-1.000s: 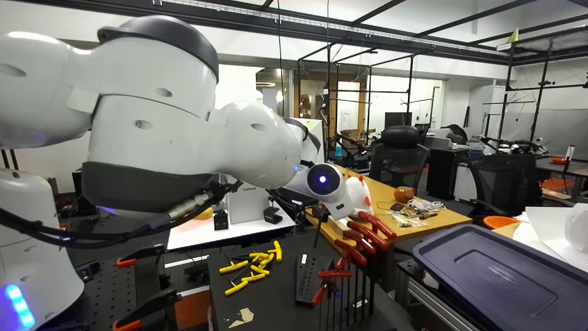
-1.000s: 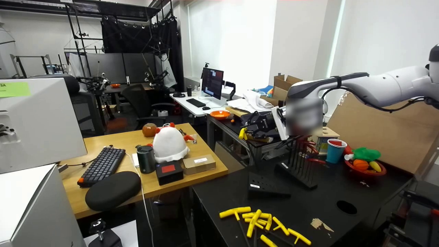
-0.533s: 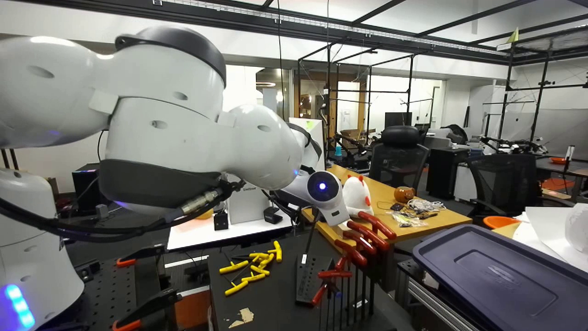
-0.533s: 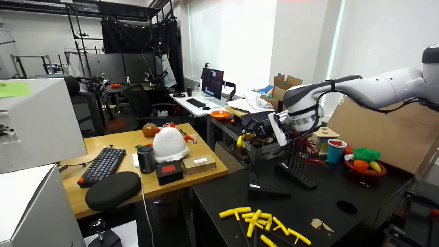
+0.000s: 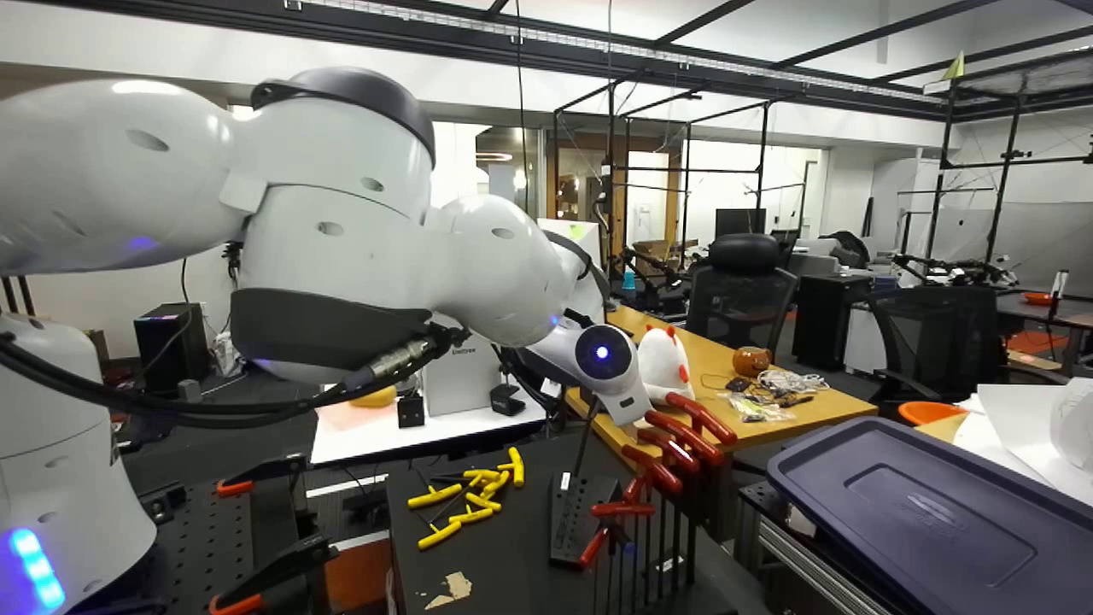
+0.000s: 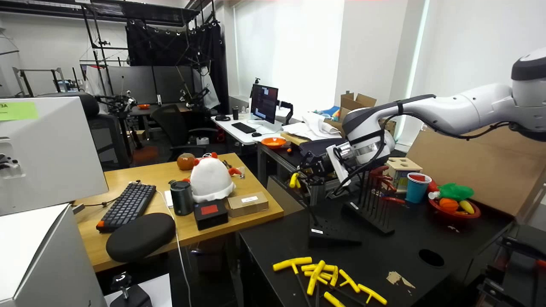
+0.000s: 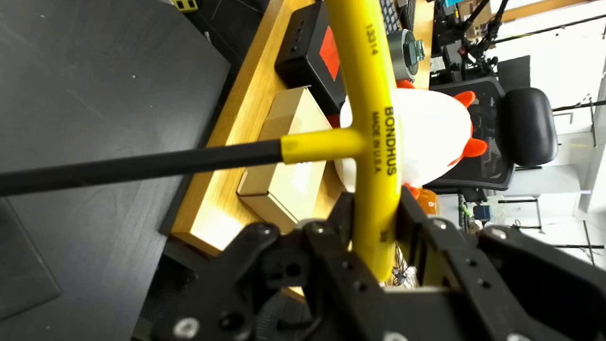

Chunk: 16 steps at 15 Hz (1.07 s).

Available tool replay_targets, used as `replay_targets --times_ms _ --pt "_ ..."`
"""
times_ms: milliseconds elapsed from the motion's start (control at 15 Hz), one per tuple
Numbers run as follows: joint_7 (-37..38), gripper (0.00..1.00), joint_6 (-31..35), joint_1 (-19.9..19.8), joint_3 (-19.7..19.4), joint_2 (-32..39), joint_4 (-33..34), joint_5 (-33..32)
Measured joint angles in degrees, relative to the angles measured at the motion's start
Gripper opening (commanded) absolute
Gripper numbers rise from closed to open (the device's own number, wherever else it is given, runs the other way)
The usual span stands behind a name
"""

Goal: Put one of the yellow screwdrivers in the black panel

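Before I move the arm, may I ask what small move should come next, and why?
I would probably tilt the yellow T-handle hex key more upright before lowering it. The gripper is shut on it, but its shaft slants in both exterior views and appears to end near the holed black panel; whether it meets a hole, I cannot tell.

In an exterior view: black overhead beam (image 5: 478,44) at 12 o'clock, office chairs (image 5: 737,299) at 3, wooden desk (image 5: 794,434) at 4. In an exterior view: white wall (image 6: 473,47) at 2, black curtain (image 6: 170,47) between 10 and 11.
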Motion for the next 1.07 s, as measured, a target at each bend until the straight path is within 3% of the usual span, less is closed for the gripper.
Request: replay_targets --times_ms 1067 --pt "-21.91 0.06 -9.67 4.24 -2.2 0.06 10.46 25.42"
